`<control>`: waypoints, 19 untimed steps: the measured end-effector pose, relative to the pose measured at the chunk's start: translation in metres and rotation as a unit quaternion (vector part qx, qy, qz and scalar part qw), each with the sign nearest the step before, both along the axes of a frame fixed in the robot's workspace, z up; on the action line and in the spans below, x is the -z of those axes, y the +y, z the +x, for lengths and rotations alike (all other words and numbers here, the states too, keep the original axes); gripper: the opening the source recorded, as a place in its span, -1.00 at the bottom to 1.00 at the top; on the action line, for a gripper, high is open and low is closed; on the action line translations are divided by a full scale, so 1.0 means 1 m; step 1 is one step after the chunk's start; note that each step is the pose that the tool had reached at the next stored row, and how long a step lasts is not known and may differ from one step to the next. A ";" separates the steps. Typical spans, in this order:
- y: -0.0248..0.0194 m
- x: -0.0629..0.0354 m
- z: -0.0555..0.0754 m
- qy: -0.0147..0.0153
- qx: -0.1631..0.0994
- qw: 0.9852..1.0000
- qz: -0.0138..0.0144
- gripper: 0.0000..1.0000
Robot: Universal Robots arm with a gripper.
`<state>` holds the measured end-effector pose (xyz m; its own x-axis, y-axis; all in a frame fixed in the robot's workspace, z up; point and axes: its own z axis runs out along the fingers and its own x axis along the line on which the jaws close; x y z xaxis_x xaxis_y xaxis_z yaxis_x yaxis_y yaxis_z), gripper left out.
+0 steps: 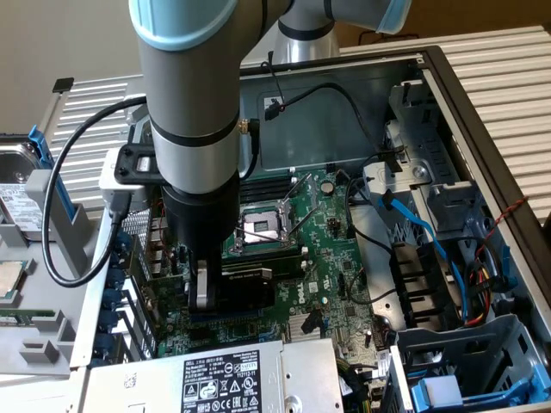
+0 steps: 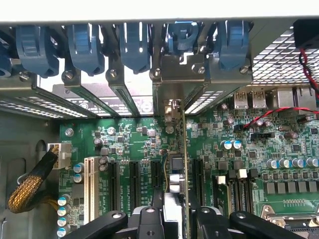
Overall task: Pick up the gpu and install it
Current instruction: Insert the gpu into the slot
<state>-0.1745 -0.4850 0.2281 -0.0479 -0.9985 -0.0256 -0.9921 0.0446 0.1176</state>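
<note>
One arm reaches steeply down into the open computer case [image 1: 448,95] in the exterior view. Its thick grey link is nearly vertical and the black wrist points straight at the motherboard [image 1: 344,258]. I see the gripper [image 1: 211,288] low over the board's expansion-slot area, near the CPU socket [image 1: 261,225] and just beside the labelled power supply [image 1: 232,379]. One grey finger [image 1: 201,288] presses against the side of the gpu [image 1: 248,288], which stands on edge as a dark block with a small label along its top. A black cable [image 1: 49,228] loops from the wrist out past the case's rear wall. Blue data cables [image 1: 413,219] lie well apart, by the drive bays on the exterior view's right.

From the wrist view I look along the card. The gripper [image 2: 177,221] has its two black fingers [image 2: 149,219] pinching the gpu [image 2: 175,172] from both faces, with the card edge-on between them. Its metal bracket [image 2: 179,74] stands upright against the rear slot row, under the blue retention clips [image 2: 134,42]. The card runs parallel to the black slots [image 2: 133,179], with the white slot [image 2: 90,181] further off. I cannot tell whether its connector is fully seated. A braided yellow cable [image 2: 27,191] runs to a white power connector [image 2: 62,154], and a red wire [image 2: 279,110] crosses the port side.
</note>
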 end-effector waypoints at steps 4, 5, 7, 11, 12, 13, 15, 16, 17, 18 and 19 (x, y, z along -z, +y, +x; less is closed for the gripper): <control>0.0001 0.0005 0.000 0.000 0.000 1.000 0.000 -0.43; 0.0000 0.0005 0.000 0.000 0.000 1.000 0.000 -0.43; 0.0000 0.0006 0.000 0.000 0.000 1.000 0.000 -0.43; 0.0001 0.0006 0.000 0.000 0.000 1.000 0.000 -0.43; 0.0001 0.0006 0.000 0.000 0.000 1.000 0.000 -0.43; 0.0001 0.0006 0.000 0.000 0.000 1.000 0.000 -0.43; 0.0001 0.0002 0.000 0.000 0.000 1.000 0.000 -0.43; 0.0001 -0.0002 0.000 0.000 0.000 1.000 0.000 -0.43; 0.0001 -0.0007 0.000 -0.001 0.000 1.000 0.000 -0.43; 0.0001 -0.0013 0.000 -0.001 0.000 1.000 0.000 -0.43; 0.0001 -0.0018 0.000 -0.001 0.000 1.000 0.000 -0.43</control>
<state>-0.1744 -0.4848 0.2300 -0.0479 -0.9985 -0.0263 -0.9922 0.0445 0.1166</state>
